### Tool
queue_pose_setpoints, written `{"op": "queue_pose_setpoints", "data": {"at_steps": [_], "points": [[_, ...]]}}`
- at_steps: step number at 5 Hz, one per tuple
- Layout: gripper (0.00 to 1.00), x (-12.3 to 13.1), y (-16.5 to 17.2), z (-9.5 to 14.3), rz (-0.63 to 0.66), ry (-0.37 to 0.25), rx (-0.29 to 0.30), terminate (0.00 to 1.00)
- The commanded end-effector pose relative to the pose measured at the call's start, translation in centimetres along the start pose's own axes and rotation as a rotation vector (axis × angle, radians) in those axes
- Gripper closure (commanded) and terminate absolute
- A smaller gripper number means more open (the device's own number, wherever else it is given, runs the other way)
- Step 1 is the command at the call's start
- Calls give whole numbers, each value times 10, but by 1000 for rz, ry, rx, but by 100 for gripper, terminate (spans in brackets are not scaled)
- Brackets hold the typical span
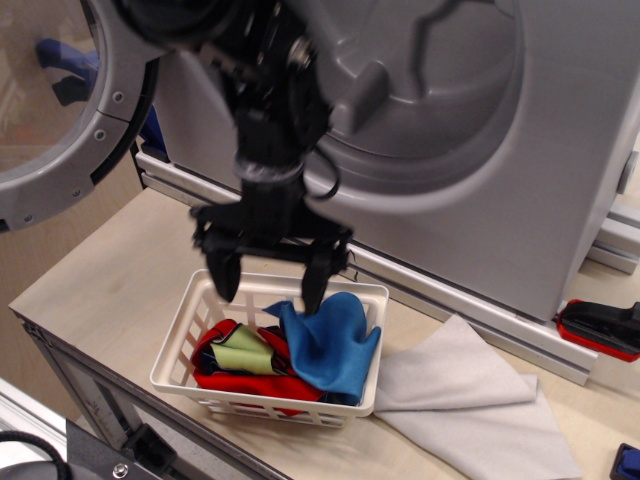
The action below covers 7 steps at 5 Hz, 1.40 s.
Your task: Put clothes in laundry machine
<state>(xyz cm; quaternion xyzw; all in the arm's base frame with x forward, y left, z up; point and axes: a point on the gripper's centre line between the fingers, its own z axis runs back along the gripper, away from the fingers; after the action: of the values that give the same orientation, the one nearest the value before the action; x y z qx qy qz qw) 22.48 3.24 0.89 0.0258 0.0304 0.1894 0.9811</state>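
Observation:
The clothes lie in a white lattice basket (178, 352): a plain blue piece (334, 345) draped over its right side, a lime-green piece (243, 349) and a red piece (240, 383) beneath. My black gripper (270, 290) hangs open just above the basket, its fingers pointing down, one fingertip (313, 297) close over the blue piece's edge. It holds nothing. The silver-grey laundry machine (560, 150) stands behind, its drum opening partly hidden by my arm. Its round windowed door (60, 110) is swung open at the left.
A large pale grey flat cloth (470, 400) lies on the wooden table right of the basket. A red and black tool (600, 328) sits at the right edge. The table's front edge runs close below the basket.

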Motion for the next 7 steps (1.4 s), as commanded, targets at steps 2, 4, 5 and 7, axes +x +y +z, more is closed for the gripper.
{"op": "queue_pose_setpoints", "data": {"at_steps": [2, 4, 5, 7], "points": [[0, -6, -2, -34, 125, -63, -146, 0], [0, 2, -8, -61, 105, -19, -231, 0], [100, 5, -11, -67, 64, -18, -240, 0], [100, 18, -16, -47, -250, -220, -109, 0]]}}
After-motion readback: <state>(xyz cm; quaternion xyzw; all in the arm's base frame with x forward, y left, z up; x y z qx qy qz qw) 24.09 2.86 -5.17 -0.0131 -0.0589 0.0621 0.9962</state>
